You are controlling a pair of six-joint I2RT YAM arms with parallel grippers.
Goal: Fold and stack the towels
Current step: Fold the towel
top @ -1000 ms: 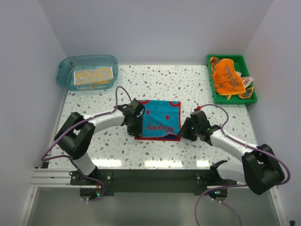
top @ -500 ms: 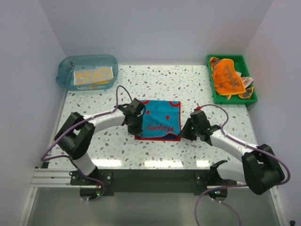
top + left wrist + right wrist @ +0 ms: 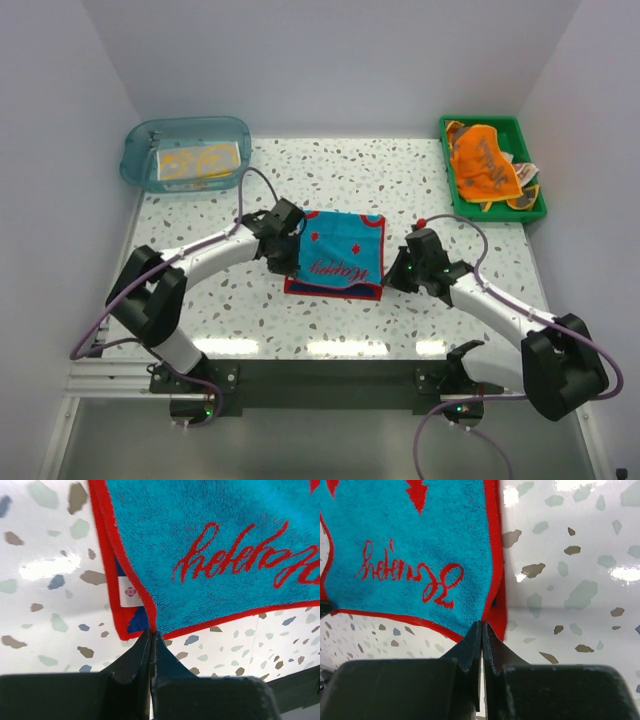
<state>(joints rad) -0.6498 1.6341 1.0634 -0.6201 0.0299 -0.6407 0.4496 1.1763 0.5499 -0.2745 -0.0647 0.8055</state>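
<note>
A teal towel with red trim and red lettering [image 3: 340, 255] lies mid-table, its near edge lifted and carried toward the far edge. My left gripper [image 3: 291, 250] is shut on the towel's near left corner [image 3: 150, 625]. My right gripper [image 3: 392, 268] is shut on its near right corner [image 3: 482, 620]. An orange towel [image 3: 484, 165] lies heaped on other cloths in the green tray [image 3: 456, 205] at the back right. A folded cream towel with yellow prints [image 3: 198, 160] lies in the clear blue tub [image 3: 140, 140] at the back left.
The terrazzo table [image 3: 420, 190] is walled on the left, right and back. The tub stands in the back left corner, the tray in the back right corner. A white label [image 3: 129, 591] shows on the towel's underside.
The left gripper has lifted the towel's near edge and moved it away from the arm bases, so the lettering now sits higher over the lower layer.
</note>
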